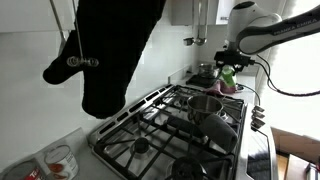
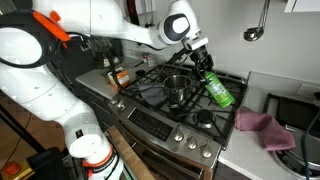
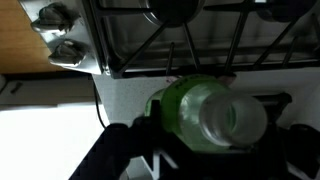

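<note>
My gripper (image 2: 206,68) is shut on a green plastic bottle (image 2: 217,90), which hangs tilted over the right edge of the gas stove (image 2: 165,100). In both exterior views the bottle (image 1: 228,80) slants down from the fingers. In the wrist view the green bottle (image 3: 190,112) fills the space between the dark fingers (image 3: 122,150), and its clear round end faces the camera. My gripper (image 3: 210,148) is partly hidden behind it. A steel pot (image 2: 177,88) stands on a burner just left of the bottle.
A pink cloth (image 2: 262,128) lies on the counter right of the stove. Small cans (image 2: 114,72) stand at the stove's far left. A black oven mitt (image 1: 110,50) hangs close to the camera. Tin cans sit on the near counter. Stove knobs (image 3: 58,45) show.
</note>
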Controlling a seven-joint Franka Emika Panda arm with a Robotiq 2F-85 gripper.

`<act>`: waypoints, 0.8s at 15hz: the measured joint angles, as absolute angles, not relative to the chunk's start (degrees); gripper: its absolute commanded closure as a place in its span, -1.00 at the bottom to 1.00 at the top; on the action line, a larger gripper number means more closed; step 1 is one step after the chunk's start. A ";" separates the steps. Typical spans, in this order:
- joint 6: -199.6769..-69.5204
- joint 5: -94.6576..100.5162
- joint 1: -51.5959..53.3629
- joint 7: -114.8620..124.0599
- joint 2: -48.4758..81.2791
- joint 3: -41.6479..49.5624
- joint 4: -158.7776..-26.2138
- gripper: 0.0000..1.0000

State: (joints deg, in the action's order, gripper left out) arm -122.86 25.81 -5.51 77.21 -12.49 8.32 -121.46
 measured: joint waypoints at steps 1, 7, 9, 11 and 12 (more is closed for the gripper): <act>-122.86 21.88 -6.49 74.17 -12.52 9.43 -121.00 0.09; -122.82 -1.26 -12.26 58.79 -12.00 16.41 -120.04 -0.41; -122.82 -5.66 -14.04 58.09 -11.44 17.81 -119.61 -0.41; -122.80 -6.67 -14.64 58.06 -11.02 18.13 -119.08 -0.41; -122.79 -6.83 -14.63 58.06 -10.88 18.05 -118.94 -0.41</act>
